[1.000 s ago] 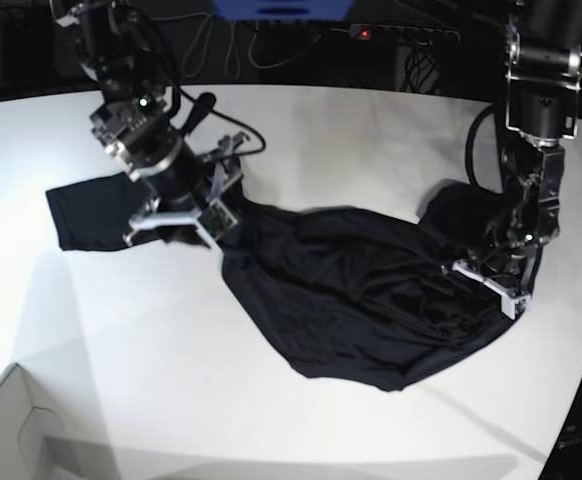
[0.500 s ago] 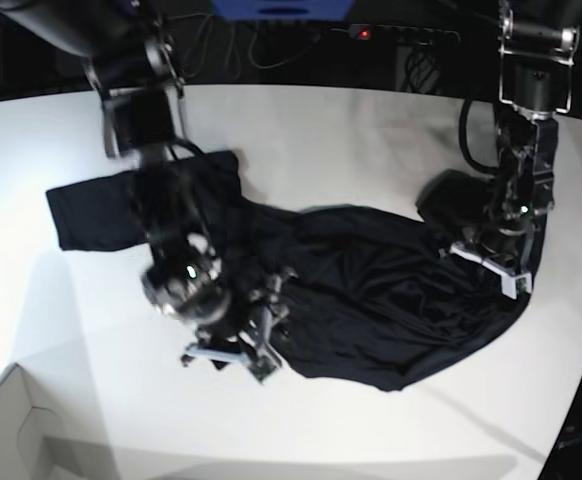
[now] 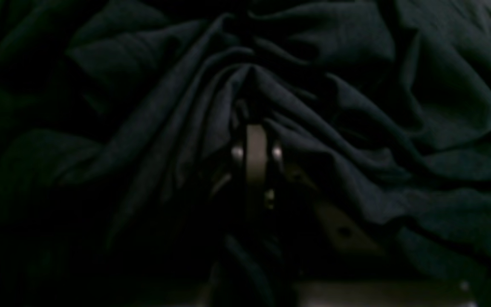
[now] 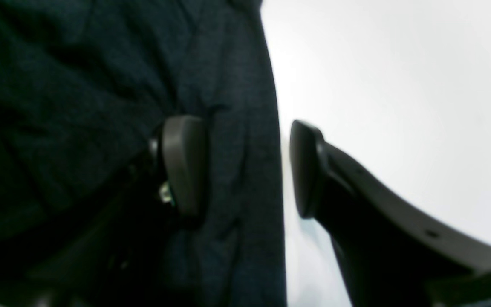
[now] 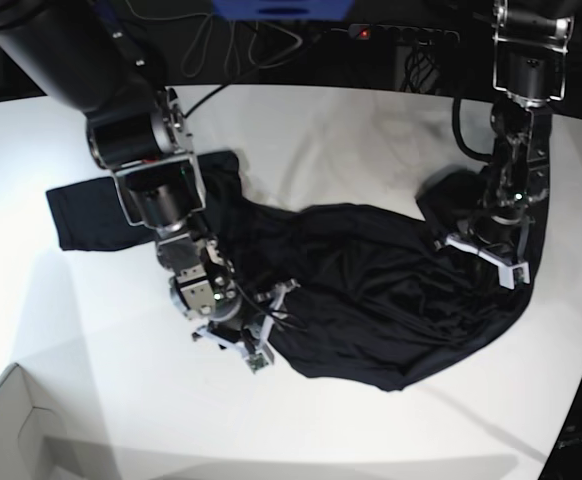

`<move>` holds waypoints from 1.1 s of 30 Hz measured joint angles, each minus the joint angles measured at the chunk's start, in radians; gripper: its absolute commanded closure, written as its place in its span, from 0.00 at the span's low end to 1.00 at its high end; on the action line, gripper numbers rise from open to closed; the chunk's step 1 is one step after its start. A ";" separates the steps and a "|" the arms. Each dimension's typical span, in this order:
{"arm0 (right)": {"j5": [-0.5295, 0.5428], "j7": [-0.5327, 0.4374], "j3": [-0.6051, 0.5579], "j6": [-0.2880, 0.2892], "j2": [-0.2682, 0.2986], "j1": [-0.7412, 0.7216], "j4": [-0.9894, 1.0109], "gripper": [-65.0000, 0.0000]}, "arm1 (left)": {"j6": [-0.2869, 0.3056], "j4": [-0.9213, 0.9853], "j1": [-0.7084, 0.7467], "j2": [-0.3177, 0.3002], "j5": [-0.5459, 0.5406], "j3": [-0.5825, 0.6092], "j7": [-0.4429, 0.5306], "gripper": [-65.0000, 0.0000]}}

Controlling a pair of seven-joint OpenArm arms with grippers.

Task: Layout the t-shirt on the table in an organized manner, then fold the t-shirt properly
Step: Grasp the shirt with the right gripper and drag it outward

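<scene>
Thin black t-shirt (image 5: 371,290) rumpled mid-frame on smooth white table (image 5: 391,130). Left gripper (image 3: 254,140) pinches a fold; right gripper (image 4: 245,166) spread astride its hem.

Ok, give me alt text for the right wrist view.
The right gripper hangs open over the hem of the black t-shirt, one finger above the fabric, the other above the bare white table. The cloth fills the left half.
</scene>
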State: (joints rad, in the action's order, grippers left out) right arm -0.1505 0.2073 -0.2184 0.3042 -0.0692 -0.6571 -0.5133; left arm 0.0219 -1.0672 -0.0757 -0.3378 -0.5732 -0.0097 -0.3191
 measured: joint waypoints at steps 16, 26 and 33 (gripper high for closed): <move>0.002 0.076 0.492 -0.294 0.161 -0.029 0.014 1.00 | -0.002 0.001 -0.036 0.085 0.009 0.001 -0.031 0.99; 0.009 0.081 0.741 -0.304 0.322 0.032 0.003 1.00 | 0.004 -0.120 -0.028 0.177 0.000 0.027 -0.188 0.99; 0.024 0.074 0.740 -0.290 0.320 0.187 -0.154 1.00 | 0.005 -0.131 -0.024 0.113 -0.003 0.024 -0.203 0.99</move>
State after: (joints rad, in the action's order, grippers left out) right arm -0.1265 0.2810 0.5213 0.0139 0.2508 -0.4698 -0.6674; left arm 0.0265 -1.1980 -0.1001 -0.2253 -0.5762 0.0147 -0.5217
